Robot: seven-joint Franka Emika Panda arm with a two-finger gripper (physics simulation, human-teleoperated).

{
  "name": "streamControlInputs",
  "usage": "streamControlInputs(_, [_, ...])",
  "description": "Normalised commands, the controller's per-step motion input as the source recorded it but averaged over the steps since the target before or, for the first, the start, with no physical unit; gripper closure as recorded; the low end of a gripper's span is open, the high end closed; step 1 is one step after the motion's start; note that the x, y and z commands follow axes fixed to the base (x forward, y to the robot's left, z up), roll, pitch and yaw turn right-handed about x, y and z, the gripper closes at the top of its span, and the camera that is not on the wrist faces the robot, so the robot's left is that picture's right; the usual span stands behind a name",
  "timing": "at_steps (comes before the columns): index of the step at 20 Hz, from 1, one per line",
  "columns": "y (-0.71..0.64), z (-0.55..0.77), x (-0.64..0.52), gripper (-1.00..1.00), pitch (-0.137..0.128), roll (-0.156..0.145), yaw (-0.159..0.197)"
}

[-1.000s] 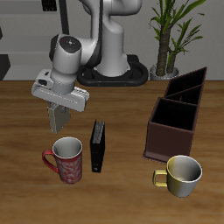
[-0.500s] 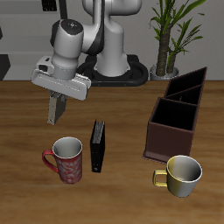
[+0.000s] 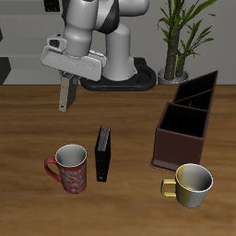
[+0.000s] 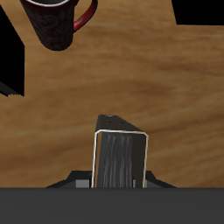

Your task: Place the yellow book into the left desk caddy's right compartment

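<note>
My gripper (image 3: 66,81) is shut on the yellow book (image 3: 64,94), a thin grey-tan book that hangs from the fingers high above the table, up and back from the red mug. In the wrist view the book (image 4: 118,159) stands between the fingers, with the gripper (image 4: 118,182) closed around it. The left desk caddy (image 3: 178,147), a dark reddish-brown open-top box with dividers, stands far across the table from the gripper. Its compartments are open at the top.
A red mug (image 3: 70,168) and a black book (image 3: 103,153) stand near the table's front edge; both show in the wrist view, mug (image 4: 54,21) and book (image 4: 9,54). A yellow-white mug (image 3: 192,183) sits before the caddy. A darker box (image 3: 199,88) lies behind it.
My gripper has risen and moved back from behind the red mug, carrying the yellow book up with it. Nothing else has moved.
</note>
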Motion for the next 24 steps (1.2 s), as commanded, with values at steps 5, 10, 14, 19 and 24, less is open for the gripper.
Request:
streamControlInputs(5, [0.28,0.44,-0.01,1.0,-0.042,0.026,0.027])
streamControlInputs(10, [0.22,0.36,0.01,1.0,-0.011,-0.046,-0.007])
streamControlInputs(14, [0.37,0.31,0.12,1.0,-0.01,0.012,0.027])
streamControlInputs(19, [0.48,0.28,0.21,1.0,-0.012,-0.009,0.009])
streamControlInputs(24, [0.53,0.11,0.23,1.0,0.015,0.015,0.01])
